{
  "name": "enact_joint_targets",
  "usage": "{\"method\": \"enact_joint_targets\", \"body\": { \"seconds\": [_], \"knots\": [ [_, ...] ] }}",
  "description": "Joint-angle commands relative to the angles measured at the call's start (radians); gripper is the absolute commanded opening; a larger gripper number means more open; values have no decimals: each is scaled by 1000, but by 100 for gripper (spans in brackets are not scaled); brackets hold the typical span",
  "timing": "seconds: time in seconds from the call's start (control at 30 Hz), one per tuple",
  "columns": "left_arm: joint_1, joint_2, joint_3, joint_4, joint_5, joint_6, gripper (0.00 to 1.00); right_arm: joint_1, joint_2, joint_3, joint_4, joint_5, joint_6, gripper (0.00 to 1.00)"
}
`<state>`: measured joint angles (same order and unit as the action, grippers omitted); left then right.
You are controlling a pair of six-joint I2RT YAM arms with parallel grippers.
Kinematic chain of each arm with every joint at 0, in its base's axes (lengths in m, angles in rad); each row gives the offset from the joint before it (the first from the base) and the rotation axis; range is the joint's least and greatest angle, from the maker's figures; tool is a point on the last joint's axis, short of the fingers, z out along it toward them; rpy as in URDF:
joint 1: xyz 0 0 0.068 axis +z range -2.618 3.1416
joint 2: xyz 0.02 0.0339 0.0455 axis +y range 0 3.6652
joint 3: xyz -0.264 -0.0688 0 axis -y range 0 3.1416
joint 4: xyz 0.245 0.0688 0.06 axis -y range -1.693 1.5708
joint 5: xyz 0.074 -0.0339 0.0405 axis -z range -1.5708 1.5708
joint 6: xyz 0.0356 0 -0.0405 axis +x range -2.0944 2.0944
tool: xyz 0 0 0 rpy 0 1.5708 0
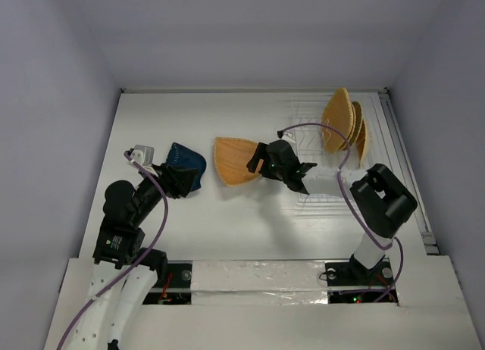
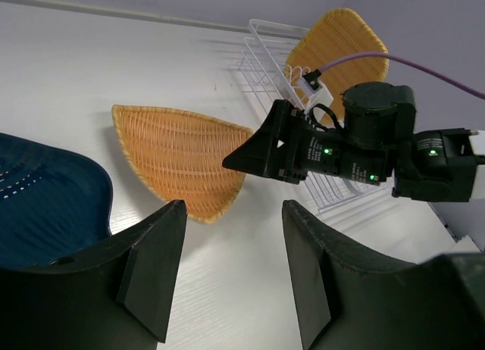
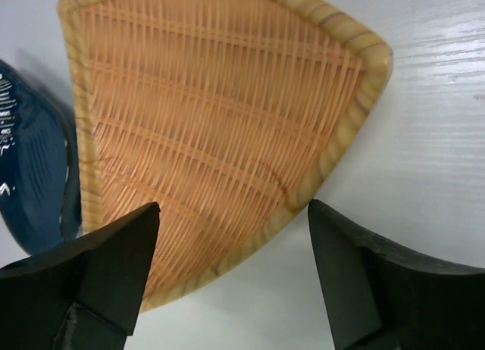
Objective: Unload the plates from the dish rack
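A leaf-shaped orange woven plate (image 1: pixel 233 161) lies flat on the white table; it also shows in the left wrist view (image 2: pixel 178 157) and the right wrist view (image 3: pixel 212 115). My right gripper (image 1: pixel 258 163) is open, its jaws over the plate's near edge, holding nothing (image 3: pixel 233 214). A dark blue plate (image 1: pixel 189 165) lies to its left on the table (image 2: pixel 42 206). My left gripper (image 1: pixel 180 182) is open and empty beside the blue plate (image 2: pixel 233 214). The white wire dish rack (image 1: pixel 305 115) stands at the back right with orange woven plates (image 1: pixel 339 120) upright in it.
The right arm's body (image 1: pixel 383 198) lies in front of the rack, with its purple cable (image 1: pixel 318 125) arching over the rack. The table's right edge (image 1: pixel 413 183) runs just past the rack. White walls close in the back and sides.
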<state>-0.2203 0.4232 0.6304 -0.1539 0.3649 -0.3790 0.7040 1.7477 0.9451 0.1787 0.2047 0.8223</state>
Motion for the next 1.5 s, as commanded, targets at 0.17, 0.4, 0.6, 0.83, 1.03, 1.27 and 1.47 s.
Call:
{"method": "enact_joint_targets", "body": {
  "seconds": [0.17,0.4,0.6,0.83,1.03,1.27,1.47],
  "knots": [
    [7,2,-8,53,6,-6,50,46,-249,-11,-65,88,-78,82],
    [7,-3,-6,51,8,-4,50,-62,-465,33,-297,332,-235,0],
    [7,-15,-5,48,3,-3,50,-265,-628,58,-395,357,-356,0],
    [-11,-17,-5,47,2,-3,49,-425,-587,115,-426,387,-426,19],
    [-11,-8,-6,51,5,-3,49,-511,-476,213,-423,352,-476,64],
    [-11,-4,-6,51,5,-3,49,-534,-337,277,-393,294,-520,55],
    [-11,-1,-6,53,6,-3,50,-534,-225,334,-409,331,-557,41]
  ]
}}
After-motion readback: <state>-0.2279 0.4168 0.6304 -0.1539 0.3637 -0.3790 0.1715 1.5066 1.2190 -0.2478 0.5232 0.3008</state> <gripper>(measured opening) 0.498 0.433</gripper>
